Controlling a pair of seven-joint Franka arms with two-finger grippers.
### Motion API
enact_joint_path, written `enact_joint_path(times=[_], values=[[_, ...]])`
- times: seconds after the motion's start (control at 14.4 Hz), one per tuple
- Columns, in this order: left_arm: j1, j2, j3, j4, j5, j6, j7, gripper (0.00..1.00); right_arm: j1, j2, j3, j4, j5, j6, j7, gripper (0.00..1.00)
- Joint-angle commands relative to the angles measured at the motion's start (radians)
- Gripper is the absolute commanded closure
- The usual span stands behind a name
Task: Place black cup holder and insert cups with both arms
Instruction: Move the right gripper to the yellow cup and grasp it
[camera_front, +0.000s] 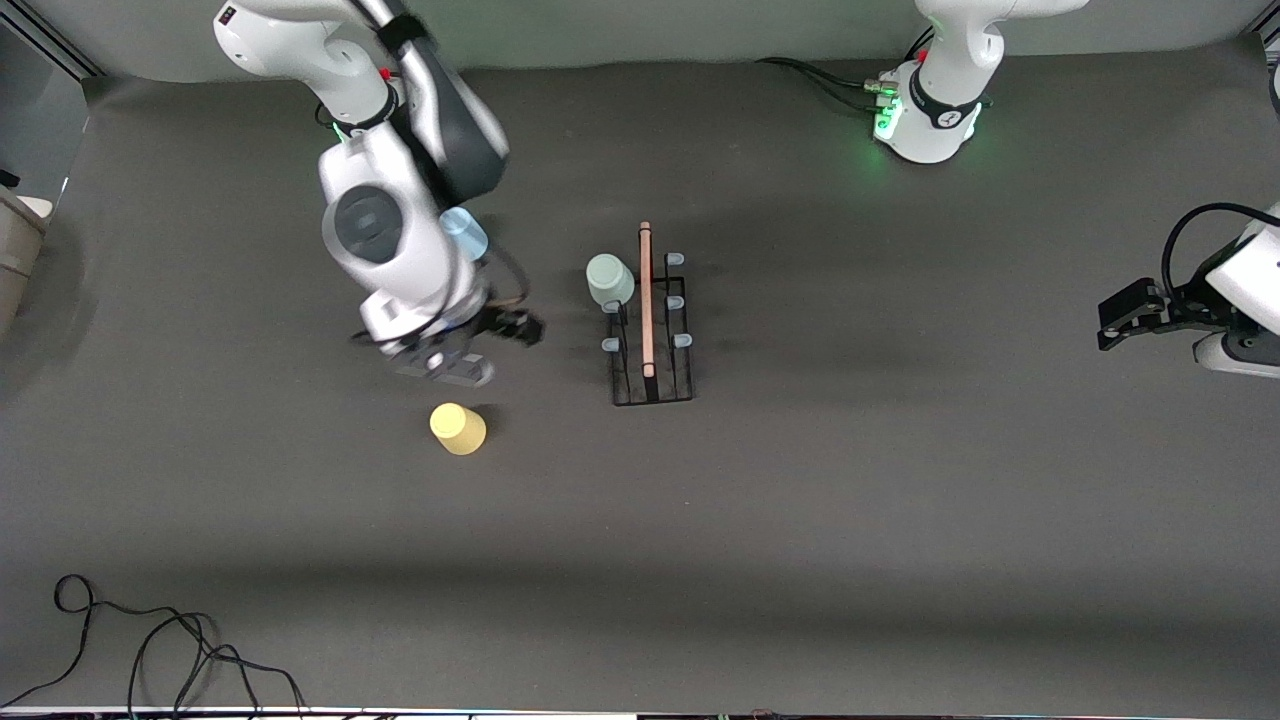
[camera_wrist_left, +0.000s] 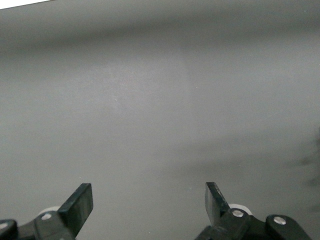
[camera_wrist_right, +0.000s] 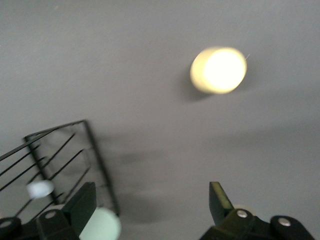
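Risk: we are hovering the right gripper (camera_front: 447, 368) with fingers released and empty over the desk (camera_front: 800, 520), between the yellow cup (camera_front: 458, 428) and the light blue cup (camera_front: 464, 233), and a skewed descent could, we judge, be tipping the upturned yellow cup away. Items: the black cup holder (camera_front: 651, 330) is standing mid-desk, its wooden rod (camera_front: 646, 300) on top, already carrying the mint green cup (camera_front: 609, 280) on a prong. The left gripper (camera_wrist_left: 149, 200) is waiting, fingers released, at its arm's end of the desk.

White arms (camera_front: 395, 230) with dark grey sections, green-lit bases (camera_front: 925, 120).
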Motion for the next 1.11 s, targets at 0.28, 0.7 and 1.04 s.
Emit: enact_joint_path(times=[0.28,0.7,1.04], values=[[-0.007,-0.014,0.004,-0.014,-0.008,-0.004,0.002,0.00,-0.106,0.221,-0.020,0.034,0.020,0.239,-0.224,0.00],[-0.007,-0.010,0.004,-0.014,-0.007,-0.011,0.000,0.00,-0.125,0.331,-0.012,0.032,0.025,0.368,-0.235,0.00],[-0.006,-0.010,0.004,-0.013,-0.003,-0.007,0.000,0.00,-0.114,0.365,-0.009,0.026,0.172,0.365,-0.334,0.00]])
